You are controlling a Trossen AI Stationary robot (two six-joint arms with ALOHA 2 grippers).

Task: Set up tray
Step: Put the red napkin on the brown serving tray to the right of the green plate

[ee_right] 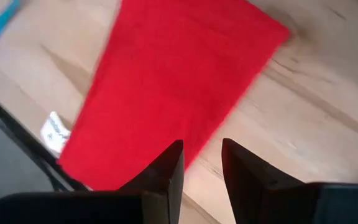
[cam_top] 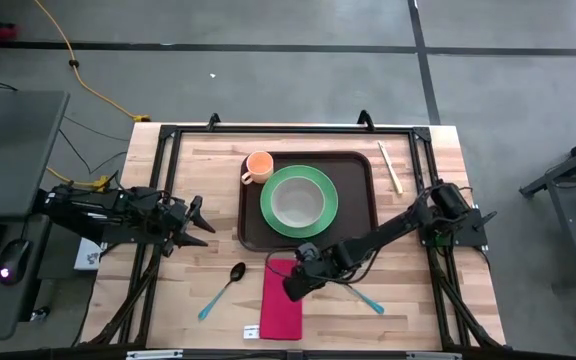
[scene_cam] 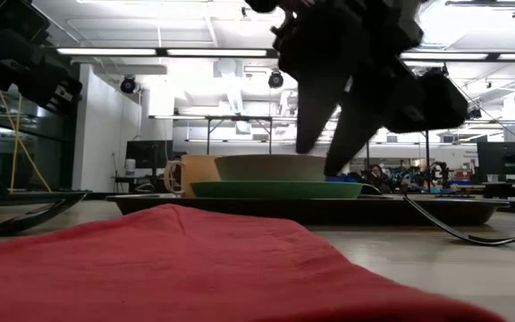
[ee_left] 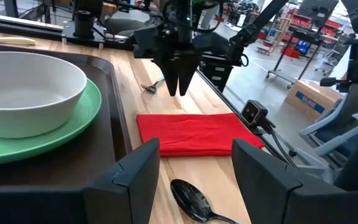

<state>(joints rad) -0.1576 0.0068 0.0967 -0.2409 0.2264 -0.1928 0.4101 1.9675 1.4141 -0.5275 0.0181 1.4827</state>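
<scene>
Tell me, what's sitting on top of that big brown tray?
On the tray sits a green plate with a pale bowl on it, and an orange cup stands beside the plate. The tray surface under the plate is covered, so anything there cannot be seen.

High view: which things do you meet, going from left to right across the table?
left gripper → spoon → orange cup → right gripper above the red napkin → chopsticks
</scene>
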